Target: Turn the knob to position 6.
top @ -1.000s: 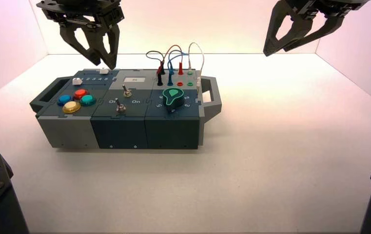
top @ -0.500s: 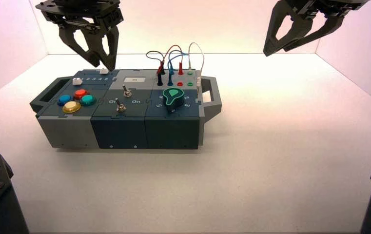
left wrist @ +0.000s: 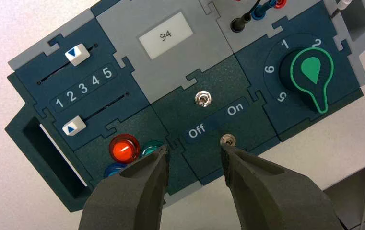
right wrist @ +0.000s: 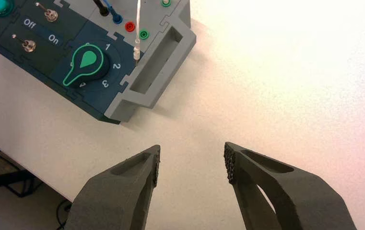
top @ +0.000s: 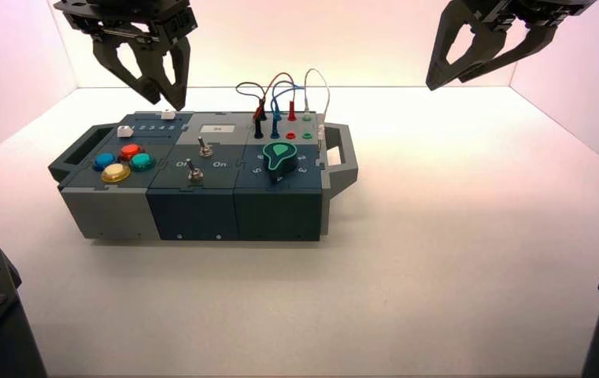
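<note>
We see the knob (left wrist: 312, 72) at the box's right-hand front — its tip between the 4 (right wrist: 82, 84) and the 5 (left wrist: 281, 97).

Our left gripper (top: 164, 102) hangs above the box's left rear with its claw wide and nothing in it, well apart from the knob; the 6 (left wrist: 269, 69) sits on the dial between 5 and 1 (left wrist: 285, 43). Our right gripper (top: 447, 83) (the idle one, claw also wide) hangs to the right of the box (top: 194, 213) — over the pale tabletop (top: 438, 276).
</note>
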You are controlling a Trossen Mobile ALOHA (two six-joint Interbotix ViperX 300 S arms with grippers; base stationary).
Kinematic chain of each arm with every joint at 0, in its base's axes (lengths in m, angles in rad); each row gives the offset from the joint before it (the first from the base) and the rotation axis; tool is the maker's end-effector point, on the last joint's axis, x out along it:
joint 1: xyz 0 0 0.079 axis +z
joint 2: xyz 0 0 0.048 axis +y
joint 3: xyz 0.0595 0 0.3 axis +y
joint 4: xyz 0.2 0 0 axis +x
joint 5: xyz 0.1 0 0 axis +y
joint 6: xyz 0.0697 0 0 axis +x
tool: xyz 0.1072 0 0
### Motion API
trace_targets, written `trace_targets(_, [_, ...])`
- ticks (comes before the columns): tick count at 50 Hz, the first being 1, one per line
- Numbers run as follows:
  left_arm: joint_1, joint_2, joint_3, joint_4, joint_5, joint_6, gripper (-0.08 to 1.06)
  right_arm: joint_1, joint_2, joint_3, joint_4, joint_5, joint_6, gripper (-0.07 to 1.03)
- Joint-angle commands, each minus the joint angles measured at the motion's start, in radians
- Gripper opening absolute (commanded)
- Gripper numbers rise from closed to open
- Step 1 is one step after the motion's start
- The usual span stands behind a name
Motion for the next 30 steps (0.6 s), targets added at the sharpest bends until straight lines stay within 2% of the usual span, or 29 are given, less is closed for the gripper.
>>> trace_targets(1, [0.003, -0.021, -0.012, 0.0, -0.005, 0.003, 0.57, 0.002, -0.005, -0.012, 0.0, -0.008, -0.002, 0.7])
trace_targets(15, [-0.002, -0.035, -0.009, -0.006, -0.012, 0.005, 0.56, 0.002, -0.002, -0.012, 0.002, -0.009, -0.002, 0.7])
trace_targets(18, [-0.02, -0.044, -0.009, -0.018, -0.015, 0.005, 0.54, 0.002, -0.002, -0.012, 0.002, -0.009, -0.002, 0.7])
trace_targets(24, [-0.064, -0.061, -0.003, -0.021, -0.023, 0.003, 0.51, 0.002, 0.0, -0.012, 0.003, -0.009, -0.002, 0.7])
trace_targets(30, [-0.067, -0.072, 0.002, -0.023, -0.026, 0.003, 0.51, 0.002, 0.005, -0.012, 0.003, -0.009, -0.002, 0.7])
